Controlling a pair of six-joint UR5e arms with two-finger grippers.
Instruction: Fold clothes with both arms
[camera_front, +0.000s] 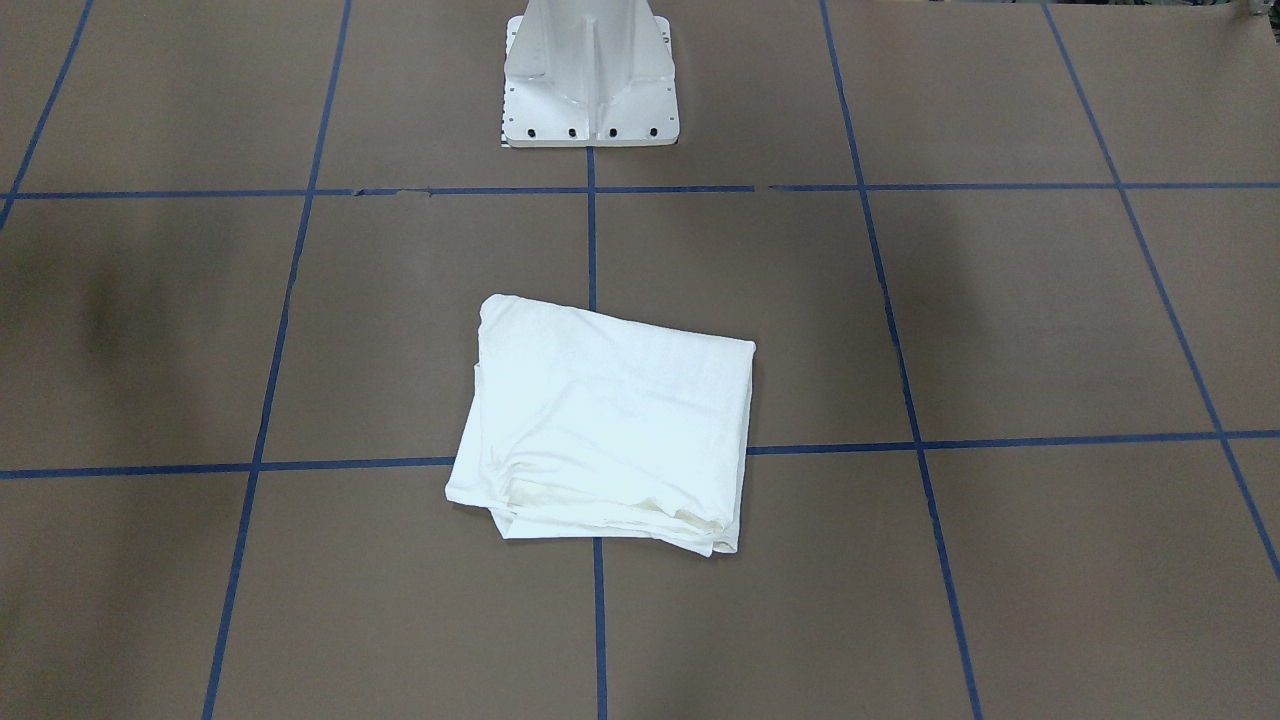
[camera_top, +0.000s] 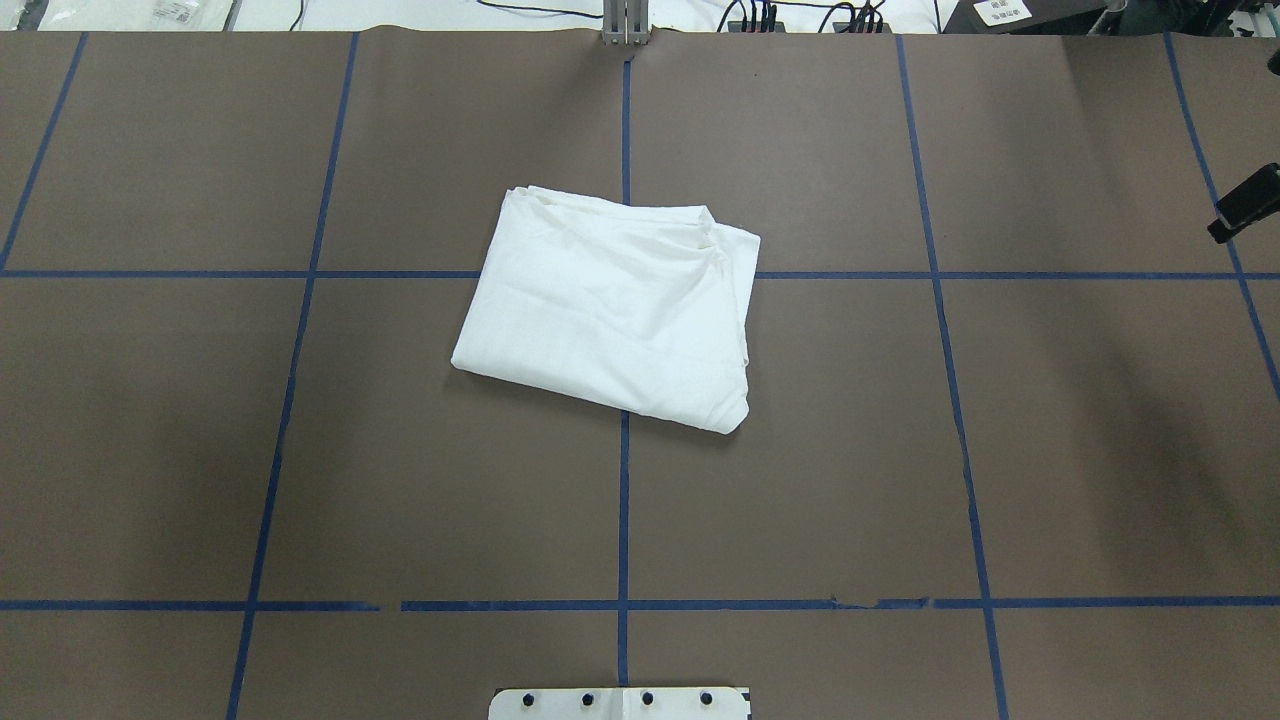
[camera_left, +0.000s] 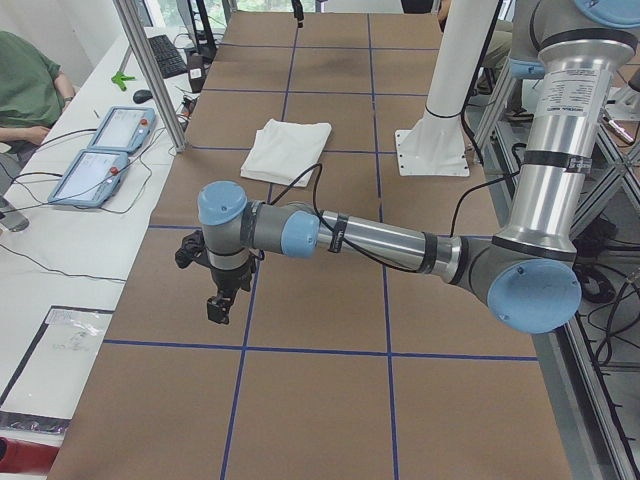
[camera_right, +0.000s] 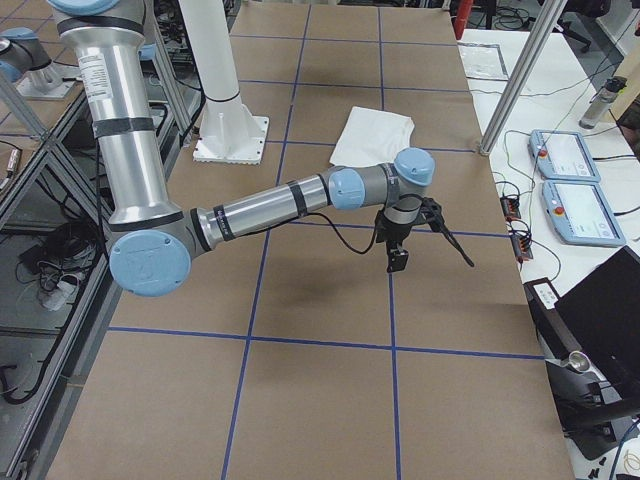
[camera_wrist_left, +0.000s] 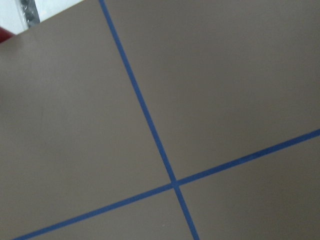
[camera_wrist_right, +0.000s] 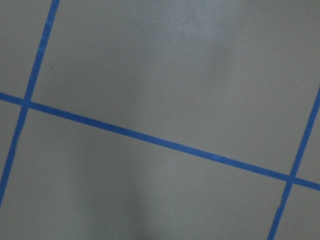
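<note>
On the table (camera_front: 1000, 300): one folded T-shirt (camera_front: 610, 420)

I see it lying over a crossing of blue tape lines (camera_front: 592, 230). Left gripper (camera_left: 216, 304) and right gripper (camera_right: 398, 261) hang above opposite table ends, well apart from it; open or closed, I cannot tell.

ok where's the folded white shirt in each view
Front-facing: shirt centre, below the pedestal base.
Overhead: shirt centre, above the pedestal base.
Exterior left: shirt upper middle, left of the pedestal base.
Exterior right: shirt upper middle, right of the pedestal base.
Left wrist: not in it.
Right wrist: not in it.
Shared landmark: the white pedestal base.
</note>
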